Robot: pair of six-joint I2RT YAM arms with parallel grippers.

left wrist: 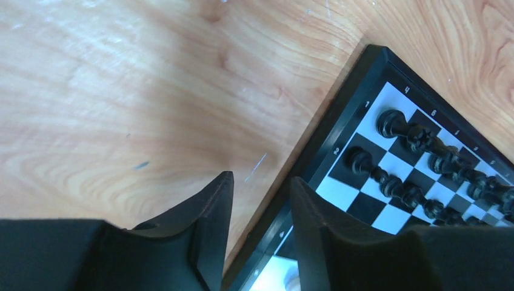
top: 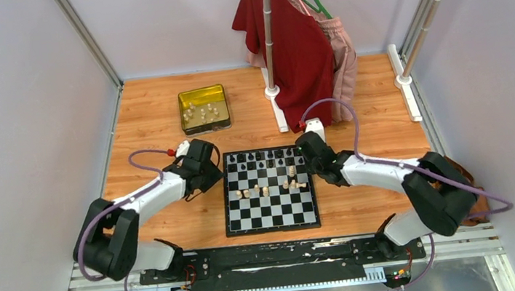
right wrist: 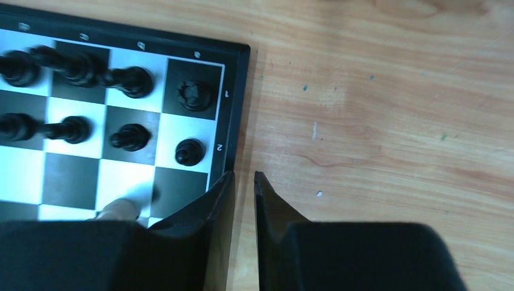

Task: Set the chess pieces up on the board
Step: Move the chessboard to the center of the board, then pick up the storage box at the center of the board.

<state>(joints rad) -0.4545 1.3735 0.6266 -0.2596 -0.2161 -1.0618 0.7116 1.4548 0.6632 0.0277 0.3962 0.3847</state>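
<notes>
The board lies in the middle of the wooden table. Black chess pieces fill its two far rows, and several cream chess pieces stand or lie loosely on the middle rows. My left gripper hovers at the board's far left edge. In the left wrist view the left gripper is open and holds nothing, straddling the board's border near black pieces. My right gripper is at the far right edge. In the right wrist view it is slightly open and empty, beside the board, with a cream piece at its left finger.
A yellow-gold tin holding several cream pieces sits at the back left. A clothes stand with a red garment rises at the back centre, its pole base on the table. Metal frame posts edge the table.
</notes>
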